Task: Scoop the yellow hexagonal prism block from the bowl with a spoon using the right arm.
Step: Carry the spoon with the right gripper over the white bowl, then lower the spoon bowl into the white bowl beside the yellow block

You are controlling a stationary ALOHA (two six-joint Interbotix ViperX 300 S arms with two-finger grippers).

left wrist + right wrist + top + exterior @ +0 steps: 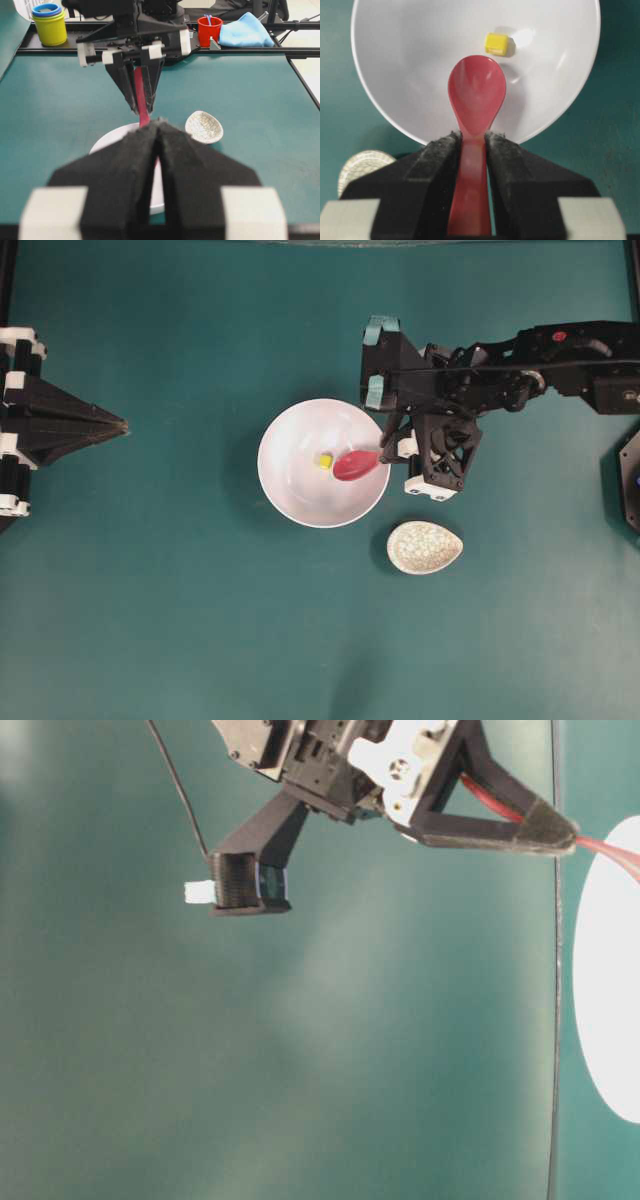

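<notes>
the green table (150, 590) carries the white bowl (295, 490). the right arm (520, 370) reaches to its rim, and the right gripper (472, 145) is clamped on the handle of the red spoon (476, 97), scoop inside the bowl. the yellow hexagonal prism block (498, 44) lies on the bowl floor just beyond the scoop tip, apart from it. the left gripper (159, 131) is closed, well away.

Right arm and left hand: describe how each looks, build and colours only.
The right arm is black and jointed, with a red dot on its upper link, teal tape strips near the wrist, white plastic fittings and thin black cabling. Its hand has two black, rough-padded fingers. The left hand is a black pointed wedge with white fittings and no tape.
</notes>
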